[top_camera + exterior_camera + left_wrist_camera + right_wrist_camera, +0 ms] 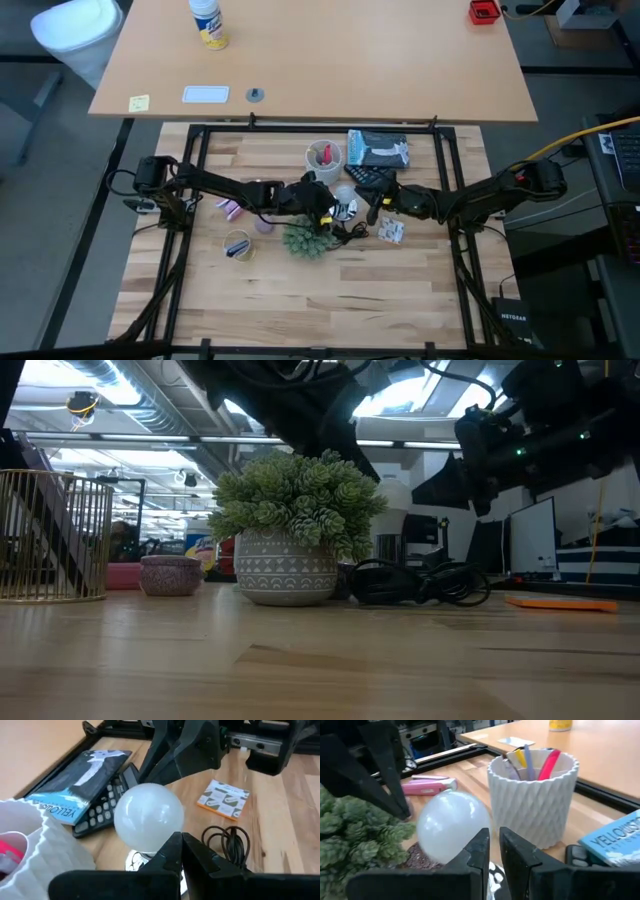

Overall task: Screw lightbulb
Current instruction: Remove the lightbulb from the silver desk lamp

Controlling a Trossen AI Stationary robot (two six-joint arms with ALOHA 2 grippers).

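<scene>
The white lightbulb (149, 817) stands upright over the shiny silver socket dish (134, 863) at the table's middle, between the two grippers. It also shows in the right wrist view (452, 826) and in the high view (345, 195). The bulb's screw base is hidden. My left gripper (180, 851) is shut, its tips high beside the bulb on the bulb's left. My right gripper (494, 851) comes in from the table's right, its fingers a narrow gap apart beside the bulb. The dish's black cord (227, 842) lies coiled on the table. My left gripper's shut fingertips (172, 845) stand high beside the bulb, well above the dish; whether they touch the bulb I cannot tell. My right gripper has its two fingers beside the bulb, well above the dish, coming in about level from the table's right. The dish rests on the table.
A potted green plant (305, 240) stands just in front of the bulb. A white ribbed pen cup (323, 157), a calculator (370, 178) and a blue book (378, 148) lie behind it. A sticky-note pad (391, 231), a gold wire basket (238, 245) and pink items (232, 208) lie around.
</scene>
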